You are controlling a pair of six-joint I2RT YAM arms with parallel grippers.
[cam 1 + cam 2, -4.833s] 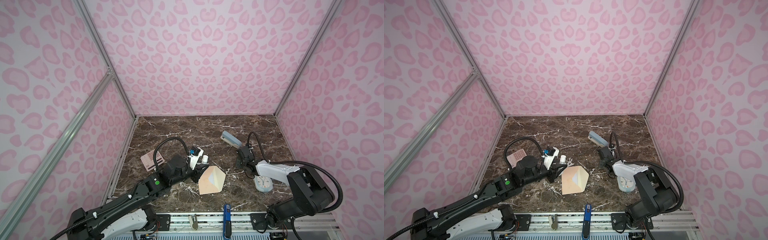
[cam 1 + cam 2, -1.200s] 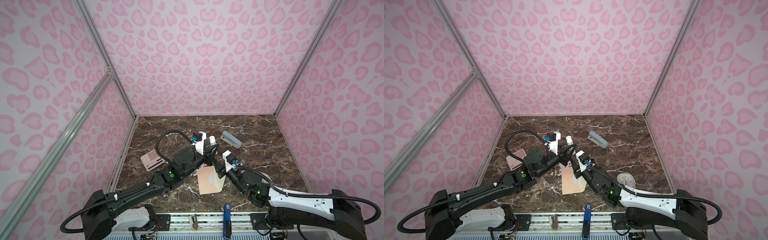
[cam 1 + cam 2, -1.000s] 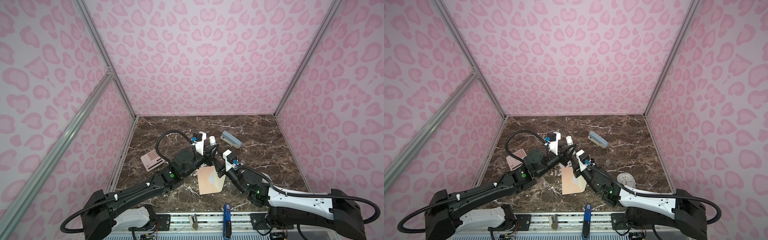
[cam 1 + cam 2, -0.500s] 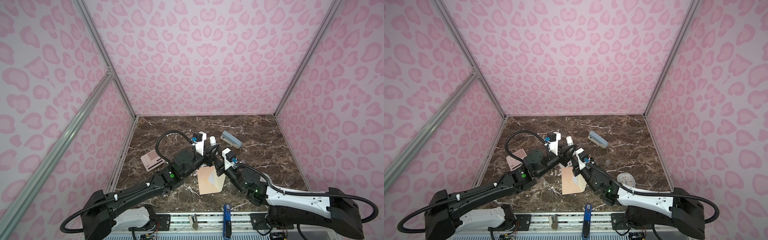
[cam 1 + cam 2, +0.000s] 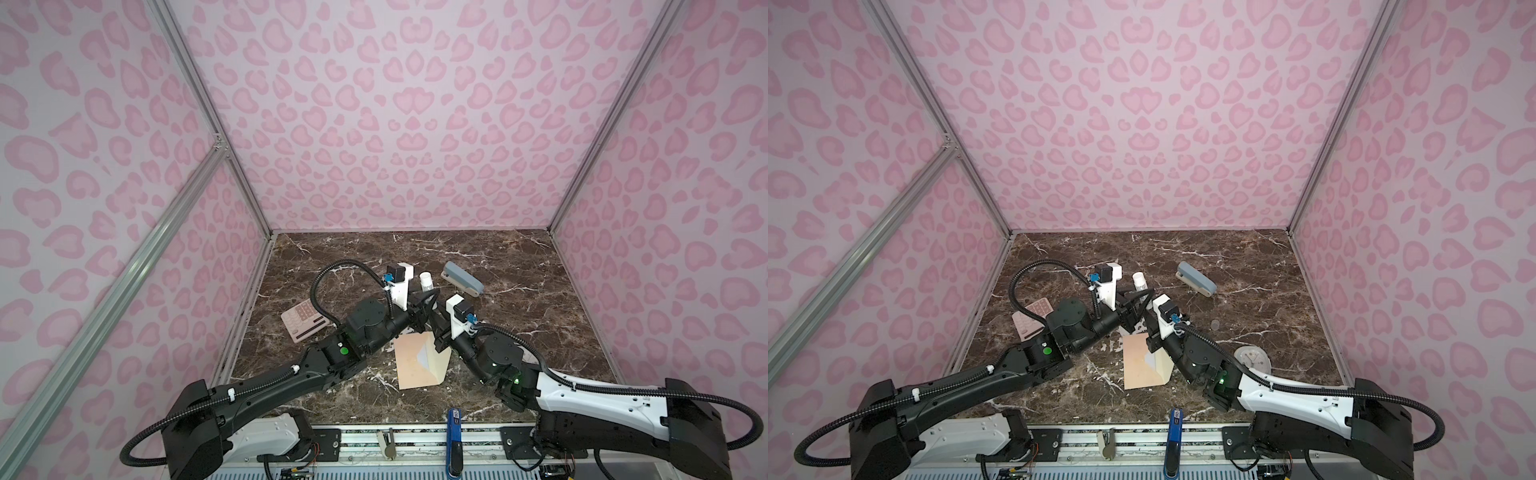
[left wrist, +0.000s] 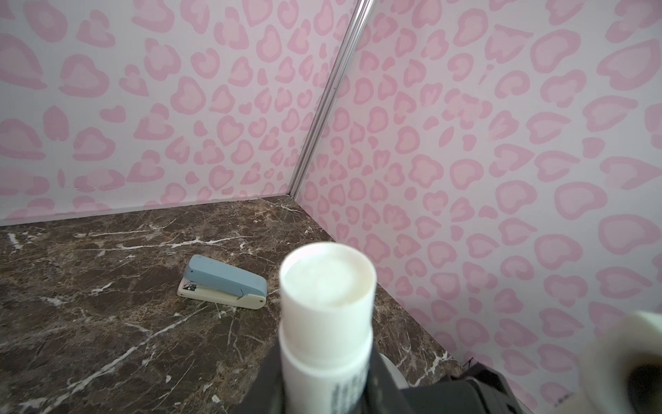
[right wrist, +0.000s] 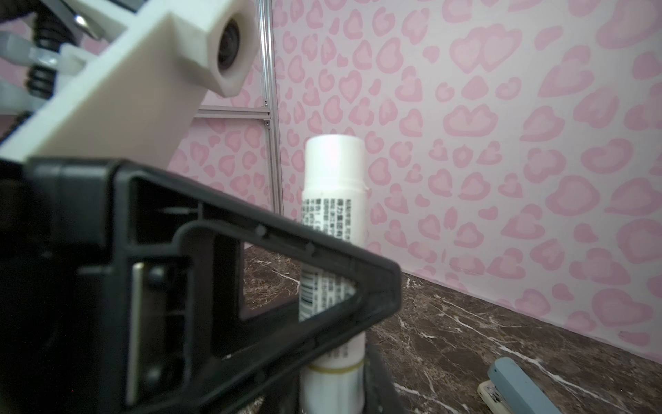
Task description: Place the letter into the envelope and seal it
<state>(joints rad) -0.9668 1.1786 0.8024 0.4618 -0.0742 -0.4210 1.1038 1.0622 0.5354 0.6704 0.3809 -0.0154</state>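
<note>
Gripping a white glue stick (image 6: 325, 308) between its dark fingers (image 6: 388, 376), the left gripper (image 5: 424, 300) held the tube upright above the middle of the marble table (image 5: 519, 266). The right gripper (image 5: 435, 318) met it from the other side, lower on the same tube. In the right wrist view the tube's lower end stood close against a dark finger. Whether that hand had clamped on could not be told, since the left gripper's black frame hid most of it.

The envelope (image 5: 415, 365) lay flat on the table just in front of the two grippers, toward the front edge and apart from both. Its peach face was up and its cream flap was open to the right. A white wedge at its mouth looked like the letter (image 5: 424, 355) tucked inside.

A blue-grey stapler (image 5: 463, 279) lay farther back, and a pink calculator (image 5: 302, 321) lay off to the left, partly under the left arm.
</note>
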